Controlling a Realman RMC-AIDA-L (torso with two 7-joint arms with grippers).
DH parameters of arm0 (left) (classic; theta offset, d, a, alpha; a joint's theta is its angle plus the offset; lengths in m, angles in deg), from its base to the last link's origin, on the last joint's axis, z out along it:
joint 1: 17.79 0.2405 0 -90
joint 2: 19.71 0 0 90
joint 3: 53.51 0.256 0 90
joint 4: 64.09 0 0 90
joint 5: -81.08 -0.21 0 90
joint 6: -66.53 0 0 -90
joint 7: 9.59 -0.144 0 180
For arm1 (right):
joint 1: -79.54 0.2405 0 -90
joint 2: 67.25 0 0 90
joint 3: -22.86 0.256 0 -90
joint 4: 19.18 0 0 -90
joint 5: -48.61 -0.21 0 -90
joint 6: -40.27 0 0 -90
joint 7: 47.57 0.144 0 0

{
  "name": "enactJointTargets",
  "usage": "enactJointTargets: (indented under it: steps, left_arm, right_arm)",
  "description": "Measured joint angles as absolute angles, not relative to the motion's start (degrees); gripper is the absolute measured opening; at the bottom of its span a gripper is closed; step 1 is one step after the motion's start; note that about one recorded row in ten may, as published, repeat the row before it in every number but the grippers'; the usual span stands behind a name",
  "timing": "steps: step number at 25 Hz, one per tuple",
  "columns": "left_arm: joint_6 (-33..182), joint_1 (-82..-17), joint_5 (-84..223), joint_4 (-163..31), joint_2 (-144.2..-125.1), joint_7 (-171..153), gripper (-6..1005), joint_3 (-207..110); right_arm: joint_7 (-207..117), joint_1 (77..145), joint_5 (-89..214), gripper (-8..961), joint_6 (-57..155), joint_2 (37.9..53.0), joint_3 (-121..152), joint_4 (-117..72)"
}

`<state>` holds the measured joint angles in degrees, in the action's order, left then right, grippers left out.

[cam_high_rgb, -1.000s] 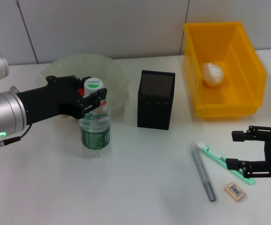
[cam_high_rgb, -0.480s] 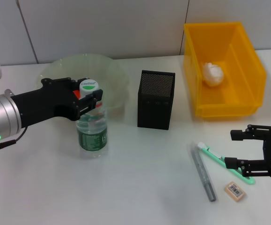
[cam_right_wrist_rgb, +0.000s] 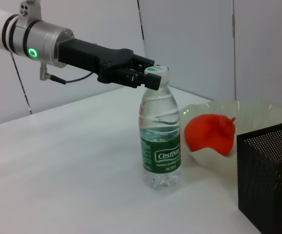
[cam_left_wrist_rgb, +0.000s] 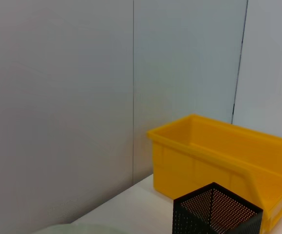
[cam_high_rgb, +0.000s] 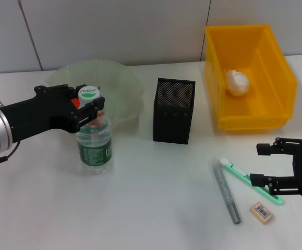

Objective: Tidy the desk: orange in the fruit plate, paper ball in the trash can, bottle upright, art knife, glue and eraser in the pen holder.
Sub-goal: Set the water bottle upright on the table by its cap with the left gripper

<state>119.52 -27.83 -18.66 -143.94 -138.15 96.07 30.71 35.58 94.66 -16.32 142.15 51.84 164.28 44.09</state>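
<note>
The bottle (cam_high_rgb: 94, 141) (cam_right_wrist_rgb: 160, 146) stands upright on the desk in front of the fruit plate (cam_high_rgb: 120, 78) (cam_right_wrist_rgb: 257, 109). My left gripper (cam_high_rgb: 89, 105) (cam_right_wrist_rgb: 148, 75) is shut on its neck just under the cap. The orange (cam_right_wrist_rgb: 209, 134) lies in the plate, mostly hidden behind that gripper in the head view. The paper ball (cam_high_rgb: 238, 82) rests inside the trash can (cam_high_rgb: 276, 99) (cam_left_wrist_rgb: 223, 156). The pen holder (cam_high_rgb: 174, 110) (cam_right_wrist_rgb: 270, 175) (cam_left_wrist_rgb: 216, 212) stands mid-desk. At the front right, my right gripper (cam_high_rgb: 263, 165) is open above the green art knife (cam_high_rgb: 239, 172), beside the grey glue stick (cam_high_rgb: 227, 194) and the eraser (cam_high_rgb: 261, 212).
The trash can sits at the back right against the wall, a short gap from the pen holder. The art knife, glue and eraser lie close together near the desk's front right edge.
My left gripper has carried the upright bottle to the left, away from the pen holder. The right gripper has barely moved.
</note>
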Motion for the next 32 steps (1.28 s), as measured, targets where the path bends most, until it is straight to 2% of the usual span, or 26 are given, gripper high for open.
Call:
enactJointTargets:
  steps: [32]
  left_arm:
    - [120.3,-24.9,-13.5,-142.7,-138.1,92.3,488,27.1]
  right_arm:
    - [35.7,95.2,-16.2,764,142.1,51.84,164.0,43.7]
